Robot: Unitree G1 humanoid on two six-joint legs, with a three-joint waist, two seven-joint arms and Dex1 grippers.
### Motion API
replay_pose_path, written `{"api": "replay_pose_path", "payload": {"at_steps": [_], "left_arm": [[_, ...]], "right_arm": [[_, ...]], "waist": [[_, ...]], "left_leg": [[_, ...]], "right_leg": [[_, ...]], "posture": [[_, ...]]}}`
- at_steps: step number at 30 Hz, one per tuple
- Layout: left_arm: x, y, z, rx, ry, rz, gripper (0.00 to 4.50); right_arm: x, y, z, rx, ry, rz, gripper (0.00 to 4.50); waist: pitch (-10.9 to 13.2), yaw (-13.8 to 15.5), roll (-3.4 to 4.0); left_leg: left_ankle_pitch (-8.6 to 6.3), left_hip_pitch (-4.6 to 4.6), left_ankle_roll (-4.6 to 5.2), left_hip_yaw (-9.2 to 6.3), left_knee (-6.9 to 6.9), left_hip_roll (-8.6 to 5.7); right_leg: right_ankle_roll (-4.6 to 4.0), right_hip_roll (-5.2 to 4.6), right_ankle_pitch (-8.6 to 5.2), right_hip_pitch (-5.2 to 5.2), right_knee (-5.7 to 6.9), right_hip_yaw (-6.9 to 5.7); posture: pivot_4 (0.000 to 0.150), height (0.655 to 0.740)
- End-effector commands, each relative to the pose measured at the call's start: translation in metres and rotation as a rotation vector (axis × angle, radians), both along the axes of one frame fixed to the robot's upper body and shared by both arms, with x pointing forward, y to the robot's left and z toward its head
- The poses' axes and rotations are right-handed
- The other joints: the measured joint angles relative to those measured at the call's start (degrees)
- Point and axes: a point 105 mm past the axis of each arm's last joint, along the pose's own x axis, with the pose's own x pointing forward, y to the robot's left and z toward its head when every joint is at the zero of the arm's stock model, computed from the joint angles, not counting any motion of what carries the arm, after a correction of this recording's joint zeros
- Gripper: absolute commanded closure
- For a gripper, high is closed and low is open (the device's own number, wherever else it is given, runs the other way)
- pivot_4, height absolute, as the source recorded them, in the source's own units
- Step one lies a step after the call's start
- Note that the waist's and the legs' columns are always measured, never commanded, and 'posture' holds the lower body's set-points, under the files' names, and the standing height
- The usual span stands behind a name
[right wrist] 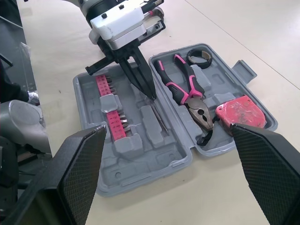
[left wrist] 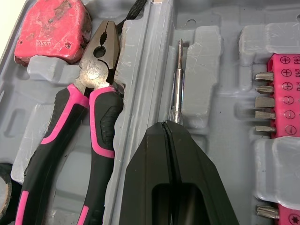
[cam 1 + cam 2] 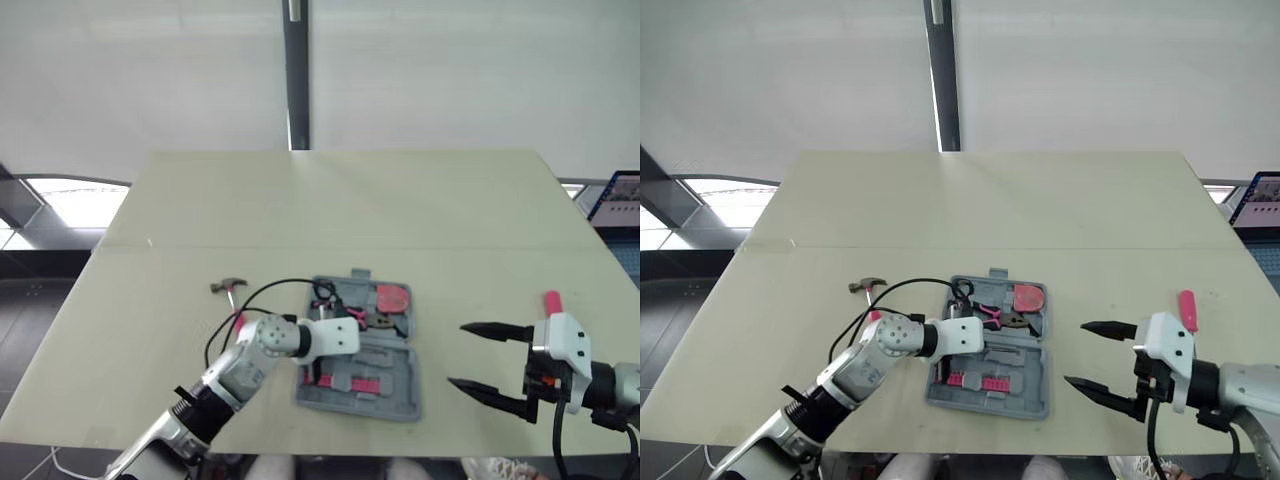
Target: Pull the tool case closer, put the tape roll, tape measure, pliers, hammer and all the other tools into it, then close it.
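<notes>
- The tool case (image 3: 390, 392) lies open on the bench (image 3: 330, 200), near the front edge. It already holds the tape measure (image 2: 49, 28), pliers (image 2: 96, 70) and tape roll (image 1: 199, 57).
- The left end effector (image 2: 171, 124) is pressed together on the end of a slim screwdriver (image 2: 177, 79) — its shaft lies along the moulded groove.
- The step in hand looks like seating this tool. Keep the shaft in line with the groove, press it flat, then part the fingers only slightly so it doesn't spring out.
- Lift straight up, clear of the pink bit holder (image 2: 286, 93).
- The right end effector (image 3: 456, 354) hovers spread at the case's 3 o'clock, gripping nothing.
- Left to pack — the hammer (image 3: 230, 288) at the case's 10 o'clock and the pink screwdriver (image 3: 551, 300) at 3 o'clock.
</notes>
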Motion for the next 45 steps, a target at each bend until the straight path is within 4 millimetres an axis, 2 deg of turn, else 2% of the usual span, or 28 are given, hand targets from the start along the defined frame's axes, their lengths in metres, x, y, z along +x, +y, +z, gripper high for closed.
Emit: {"api": "replay_pose_path", "payload": {"at_steps": [1,6,12,19,22,25,28,30,33,38,42,45], "left_arm": [[-0.070,0.046,-0.113,0.397,0.387,-0.047,4.44],[-0.063,0.044,-0.112,0.370,0.396,-0.008,4.44],[-0.062,0.051,-0.112,0.371,0.403,0.000,4.44],[-0.042,0.044,-0.092,0.191,0.401,0.127,4.44],[-0.023,0.036,-0.062,-0.007,0.358,0.222,4.44],[-0.009,0.039,-0.032,-0.157,0.295,0.278,4.44],[-0.004,0.043,0.000,-0.314,0.264,0.316,4.44],[-0.003,0.047,0.016,-0.368,0.238,0.335,4.44],[-0.007,0.054,0.040,-0.453,0.198,0.344,4.44],[-0.022,0.076,0.092,-0.694,0.132,0.364,4.44],[-0.043,0.102,0.108,-0.754,0.117,0.371,4.44],[-0.061,0.124,0.109,-0.748,0.127,0.427,3.60]], "right_arm": [[0.002,0.000,0.006,-0.021,-0.035,0.016,0.00],[0.003,-0.001,0.006,-0.025,-0.035,0.010,0.00],[0.006,-0.001,0.005,-0.024,-0.038,0.009,0.00],[0.010,0.002,0.004,-0.020,-0.046,0.017,0.00],[0.012,0.003,0.004,-0.016,-0.051,0.020,0.00],[0.015,0.004,0.005,-0.013,-0.055,0.023,0.00],[0.018,0.006,0.005,-0.006,-0.061,0.026,0.00],[0.019,0.007,0.005,-0.001,-0.063,0.029,0.00],[0.020,0.009,0.004,0.005,-0.064,0.035,0.00],[0.020,0.011,0.003,0.018,-0.063,0.031,0.00],[0.018,0.010,0.000,0.034,-0.032,0.013,0.00],[0.014,0.009,-0.001,0.045,-0.014,0.006,0.00]], "waist": [[0.0,0.0,0.00],[0.0,0.2,0.10],[-0.1,0.2,0.13],[0.0,0.0,0.24],[0.1,-0.4,0.38],[0.8,-0.8,0.47],[1.6,-1.5,0.67],[2.0,-1.9,0.45],[2.6,-2.0,0.33],[3.3,-1.5,0.08],[3.4,-1.7,0.00],[3.5,-1.8,-0.05]], "left_leg": [[-0.01,0.00,0.00,-0.01,0.00,0.00],[-0.07,0.04,0.00,-0.23,-0.01,-0.05],[-0.37,0.04,-0.03,-0.69,0.00,-0.16],[-0.38,0.02,-0.05,-0.68,0.00,-0.15],[-0.29,-0.29,0.08,-0.65,0.00,-0.13],[-0.22,-0.62,0.00,-0.68,0.01,-0.04],[0.02,-0.91,-0.13,-0.59,0.01,0.03],[0.16,-1.30,-0.24,-0.37,0.01,0.10],[0.27,-2.03,-0.27,-0.29,0.05,0.15],[0.30,-2.41,-0.21,-0.24,0.16,0.13],[0.31,-2.78,-0.21,-0.23,0.21,0.11],[0.31,-2.78,-0.21,-0.19,0.14,0.11]], "right_leg": [[-0.04,0.00,-0.02,0.00,0.00,0.01],[-0.21,-0.01,-0.11,-0.06,-0.24,0.02],[-0.21,-0.03,-0.10,0.05,-0.52,0.14],[-0.20,-0.03,-0.10,0.04,-0.56,0.14],[0.01,-0.01,0.01,-0.02,-0.52,0.18],[0.28,0.12,0.15,-0.34,-0.46,0.12],[0.32,0.24,0.17,-0.99,-0.13,0.08],[0.37,0.35,0.20,-1.40,0.22,-0.12],[0.37,0.41,0.20,-2.28,0.53,-0.15],[0.44,0.37,0.22,-2.59,0.55,-0.15],[0.45,0.35,0.24,-3.08,0.66,-0.15],[0.45,0.36,0.23,-3.14,0.66,-0.16]], "posture": [[0.150,0.7373],[0.150,0.7373],[0.150,0.7373],[0.150,0.7373],[0.150,0.7373],[0.150,0.7373],[0.150,0.7373],[0.150,0.7373],[0.150,0.7373],[0.150,0.7373],[0.150,0.7373],[0.150,0.7373]]}}
